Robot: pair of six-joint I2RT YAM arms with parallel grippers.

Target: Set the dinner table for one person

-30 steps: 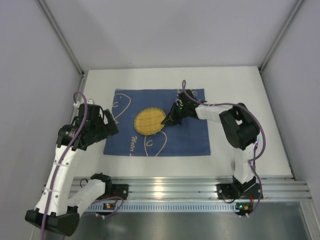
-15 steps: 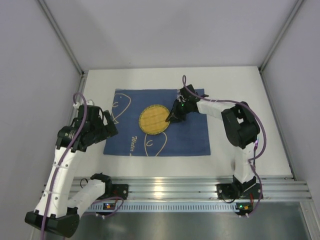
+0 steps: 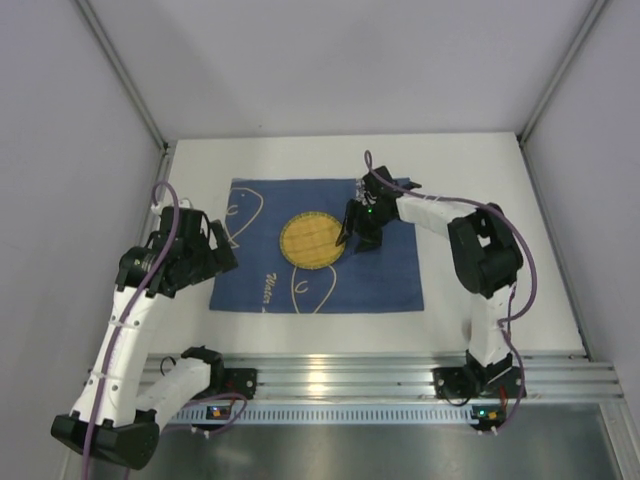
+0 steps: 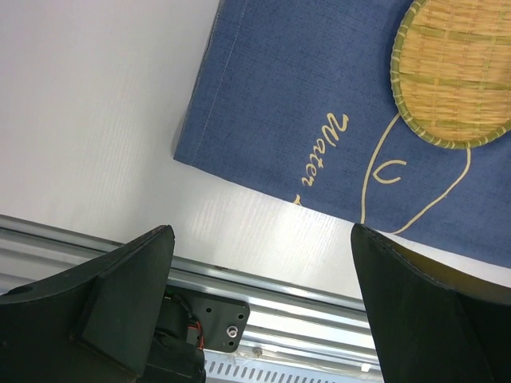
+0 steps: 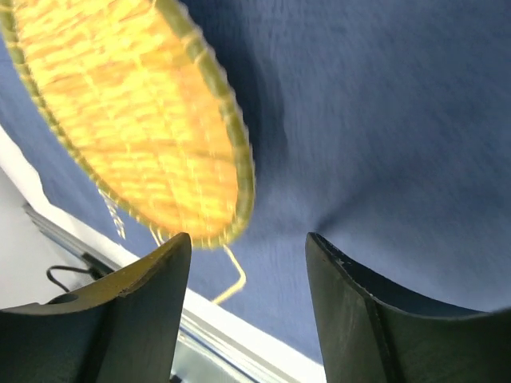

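Note:
The dinner table (image 3: 480,180) is a plain white top with a blue cloth mat (image 3: 375,280) lying on it. A round woven yellow plate (image 3: 311,240) rests flat on the mat's middle. My right gripper (image 3: 353,238) hovers just off the plate's right rim, open, with nothing between its fingers. The right wrist view shows the plate (image 5: 120,120) to the left of the right gripper (image 5: 247,239), over blue mat (image 5: 383,120). My left gripper (image 3: 222,245) stands open and empty at the mat's left edge. In the left wrist view the left gripper (image 4: 262,231) is above bare table, the mat (image 4: 303,88) and plate (image 4: 459,72) beyond.
An aluminium rail (image 3: 350,375) runs along the table's near edge, carrying both arm bases. White walls close in the table on the left, right and back. The mat carries pale line drawings and lettering (image 4: 319,152).
My right gripper has opened and let go of the woven plate, which now lies flat on the mat a little further right. The left arm has barely moved.

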